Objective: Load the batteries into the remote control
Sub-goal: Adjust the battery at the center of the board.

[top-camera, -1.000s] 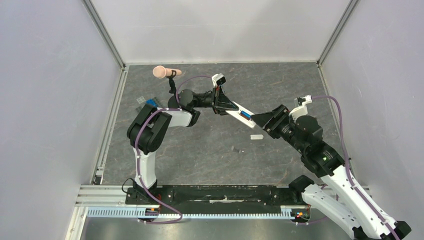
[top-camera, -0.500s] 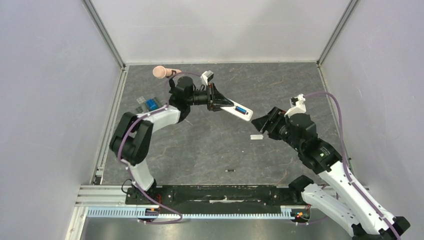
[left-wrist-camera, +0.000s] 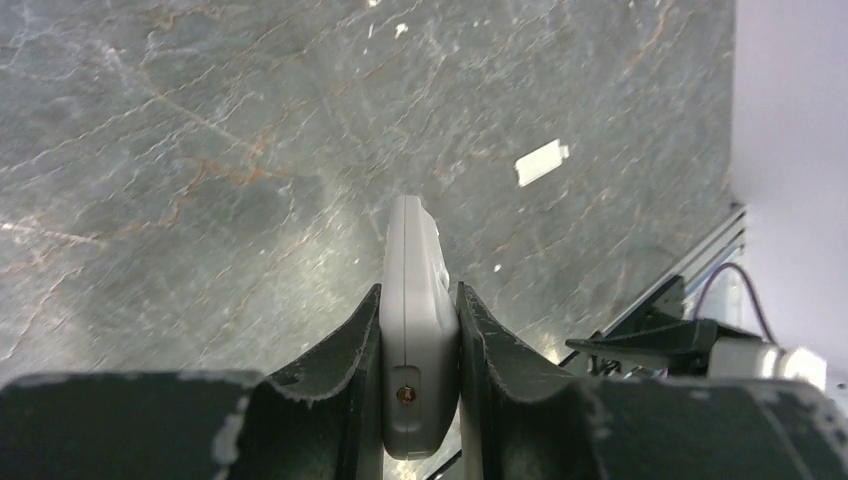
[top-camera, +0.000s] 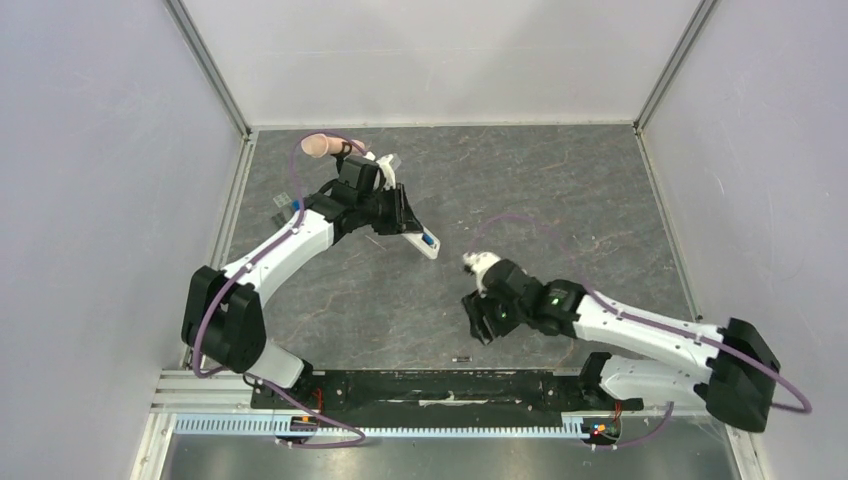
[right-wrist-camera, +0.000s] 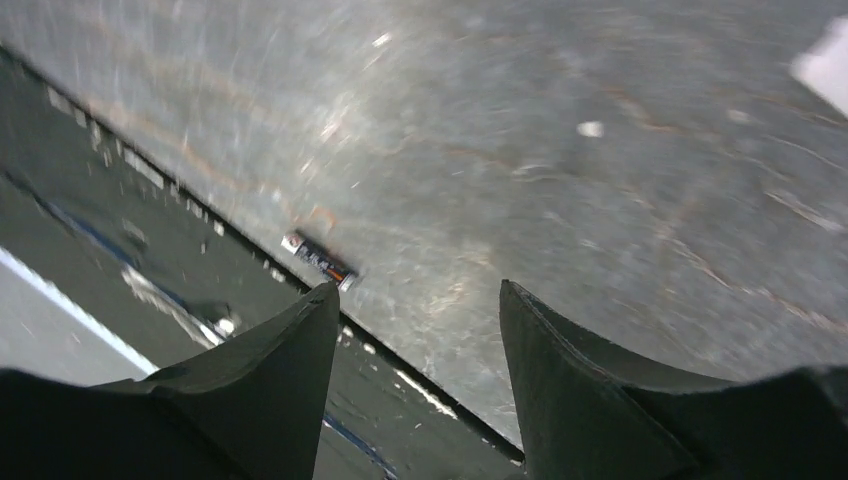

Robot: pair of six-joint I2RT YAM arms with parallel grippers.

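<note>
The left fingers (left-wrist-camera: pixel 360 360) are clamped on either side of the white remote control (left-wrist-camera: pixel 412 300), holding it on edge, its free end jutting out past the tips above the tabletop (left-wrist-camera: pixel 180 150). From overhead the remote control (top-camera: pixel 425 240) slopes down and to the right out of the left gripper (top-camera: pixel 405 222), and a bright blue battery (top-camera: pixel 428 239) sits in its open back. Behind that arm, at the far left of the tabletop, a pink microphone (top-camera: pixel 317 145) stands on its black stand, with a blue toy brick (top-camera: pixel 296 206) just below it, half hidden by the arm.

The right fingers (right-wrist-camera: pixel 290 370) stand apart with nothing between them, pointing down toward the near edge of the tabletop. Just ahead of them a dark battery with a silvery tip (right-wrist-camera: pixel 318 258) lies flat on the stone surface, close to the black rail (right-wrist-camera: pixel 150 230) along the edge. Overhead, the same battery (top-camera: pixel 461 357) is a small dark sliver just below the right gripper (top-camera: pixel 483 317), well apart from the remote control. A small white piece (left-wrist-camera: pixel 542 162) lies on the tabletop in the left wrist view.
</note>
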